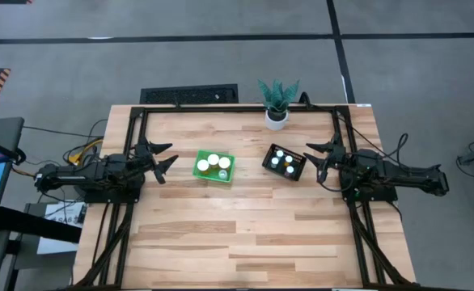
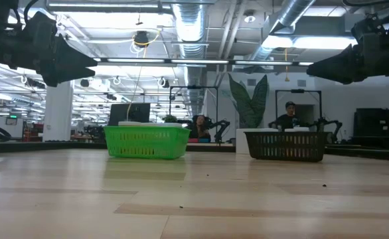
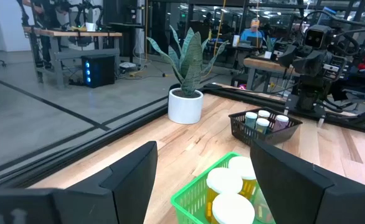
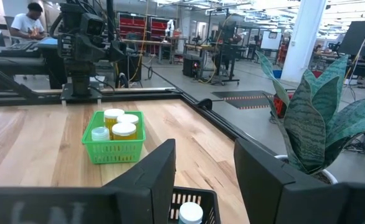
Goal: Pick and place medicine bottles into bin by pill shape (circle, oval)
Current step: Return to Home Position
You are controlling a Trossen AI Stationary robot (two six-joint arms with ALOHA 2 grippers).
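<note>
A green bin (image 1: pixel 213 167) and a black bin (image 1: pixel 284 162) stand side by side at the table's middle, both on the wood. Each holds several white-capped medicine bottles standing upright: yellow ones (image 4: pixel 123 130) in the green bin, others (image 3: pixel 258 120) in the black bin. My left gripper (image 1: pixel 166 159) hovers open at the table's left edge, pointing level at the green bin (image 3: pixel 198 193). My right gripper (image 1: pixel 311 158) hovers open at the right edge, just short of the black bin (image 4: pixel 195 202). Neither has anything between its fingers.
A white pot with a green plant (image 1: pixel 277 113) stands at the table's far edge, behind the black bin. Black frame rails (image 1: pixel 237 107) run along the table's far and side edges. Bare wood (image 1: pixel 237 242) stretches in front of the bins. People sit in the room behind (image 2: pixel 289 114).
</note>
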